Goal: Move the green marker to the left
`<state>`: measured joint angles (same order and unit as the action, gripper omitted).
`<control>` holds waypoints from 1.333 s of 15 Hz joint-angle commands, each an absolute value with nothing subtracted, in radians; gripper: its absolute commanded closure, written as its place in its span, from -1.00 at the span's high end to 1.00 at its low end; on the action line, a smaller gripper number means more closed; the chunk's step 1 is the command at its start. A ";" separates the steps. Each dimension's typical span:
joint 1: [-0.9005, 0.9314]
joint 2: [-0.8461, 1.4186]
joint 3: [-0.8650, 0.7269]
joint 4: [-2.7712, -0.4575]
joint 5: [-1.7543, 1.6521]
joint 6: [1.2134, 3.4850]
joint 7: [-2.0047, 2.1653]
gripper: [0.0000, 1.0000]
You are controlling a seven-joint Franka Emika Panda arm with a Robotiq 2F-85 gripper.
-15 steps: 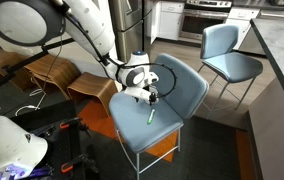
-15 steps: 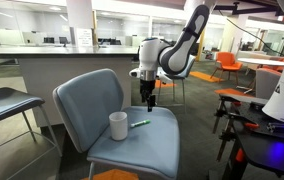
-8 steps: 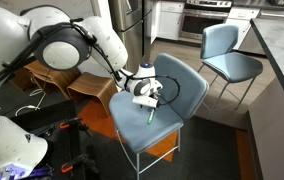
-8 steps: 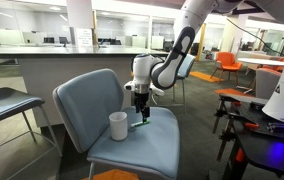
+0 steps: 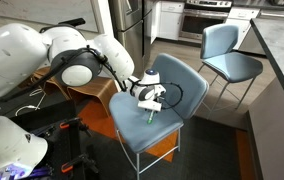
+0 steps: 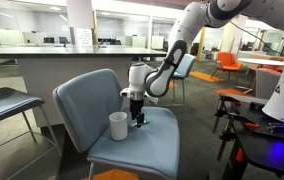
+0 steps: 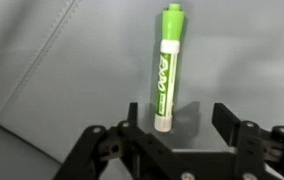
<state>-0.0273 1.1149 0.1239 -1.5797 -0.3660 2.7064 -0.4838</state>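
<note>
On the blue-grey chair seat [image 5: 147,125], your gripper [image 7: 179,122] stands low over the green marker [image 7: 167,68]. In the wrist view the jaws are spread wide, one finger [image 7: 130,117] to each side of the marker's lower end, with clear space between each finger and the barrel. The gripper holds nothing, and no contact with the marker is visible.

The green marker lies flat on the seat. In the wrist view it runs straight away from the gripper, its green cap at the far end and its green label band along the barrel. The label carries white lettering that reads EXPO.

In both exterior views the gripper [image 5: 152,102] [image 6: 137,117] hangs just above the seat, fingers pointing down. The marker [image 5: 151,115] shows as a short green stick below the gripper, toward the seat's front edge. A small white cup [image 6: 118,126] stands upright on the seat just beside the gripper.
</note>
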 commanded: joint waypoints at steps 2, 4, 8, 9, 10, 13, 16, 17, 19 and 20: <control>-0.041 1.175 0.150 -1.482 -0.337 2.639 -0.535 -0.15; -0.039 1.191 0.148 -1.457 -0.335 2.624 -0.532 -0.46; -0.040 1.207 0.144 -1.434 -0.329 2.606 -0.525 -1.00; -0.039 1.203 0.141 -1.437 -0.324 2.599 -0.519 -0.91; -0.041 1.201 0.143 -1.438 -0.317 2.591 -0.517 -0.90; -0.039 1.175 0.138 -1.465 -0.299 2.575 -0.497 -0.90; -0.034 1.146 0.134 -1.505 -0.288 2.574 -0.473 -0.90; -0.031 1.131 0.132 -1.526 -0.284 2.580 -0.460 -0.90; -0.027 1.103 0.135 -1.566 -0.272 2.594 -0.447 -0.90; -0.027 1.086 0.140 -1.589 -0.266 2.602 -0.441 -0.90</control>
